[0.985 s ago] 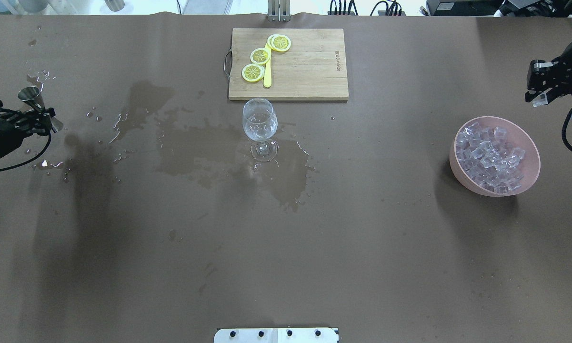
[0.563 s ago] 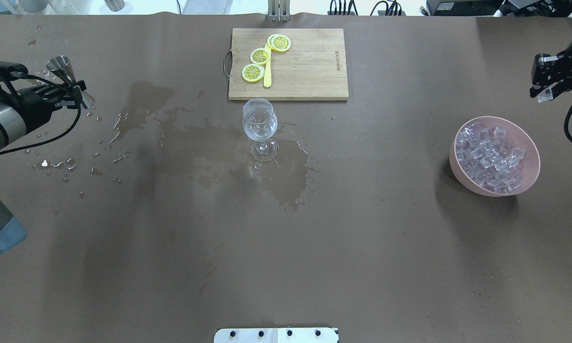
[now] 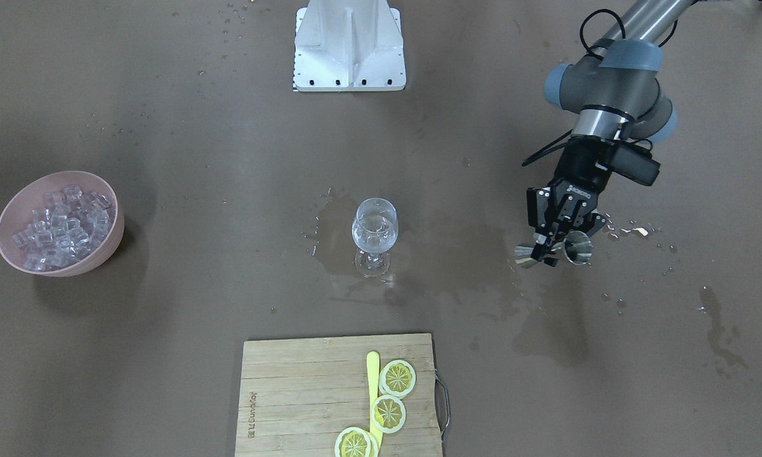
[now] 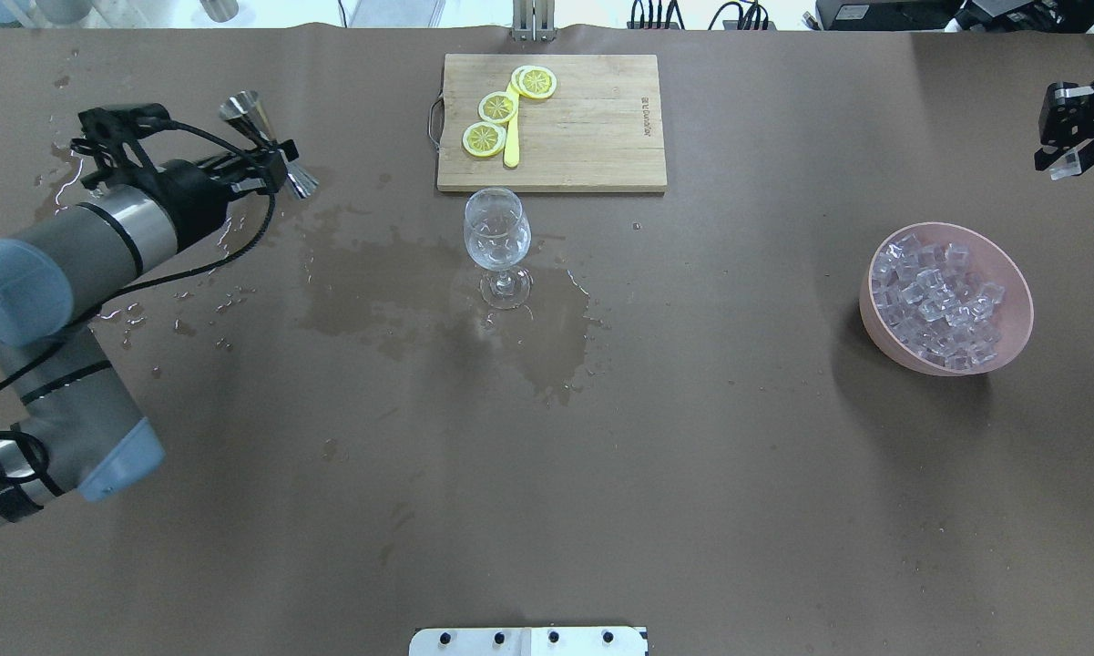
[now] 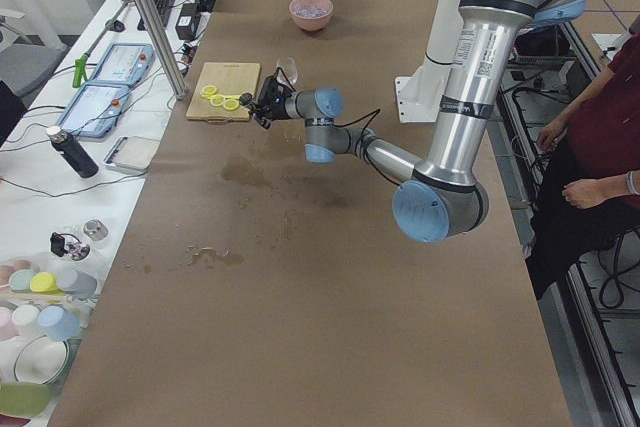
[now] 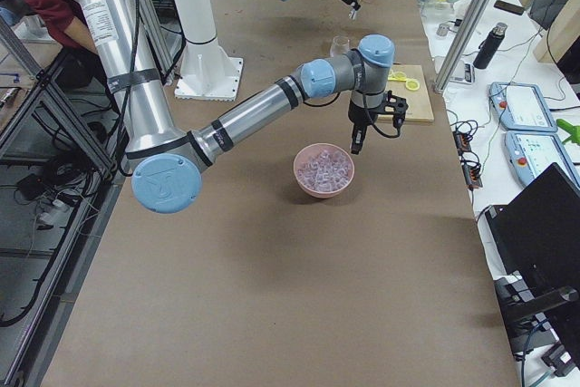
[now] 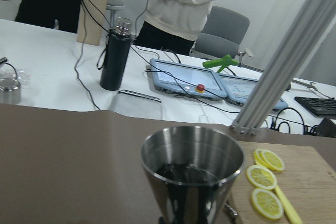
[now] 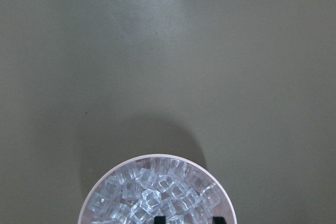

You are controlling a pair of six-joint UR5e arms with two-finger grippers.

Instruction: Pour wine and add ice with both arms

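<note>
Brown paper is covering the table [image 3: 165, 355], and wet patches are darkening it around the upright wine glass [image 3: 374, 231] at its middle. From the front, the left gripper [image 3: 547, 249] is clamping a steel jigger [image 3: 578, 247] at the waist, well aside of the glass. A pink bowl [image 3: 105, 251] is holding the ice [image 3: 57, 228], a heap of small glassy cubes.

From overhead, the right gripper [image 4: 1070, 150] is hovering beyond the bowl, pinching one clear cube [image 4: 1067, 164].

From the left end, the jigger is hanging near the cutting board [image 5: 238, 77]. From the right end, the right gripper is hanging above the bowl.

Through the left wrist camera, the wine [image 7: 190, 173] is lying low in the jigger's upturned cup, a small pool reflecting dark.

The right wrist camera is looking down on the ice, with the fingertips [image 8: 158, 219] just showing.
</note>
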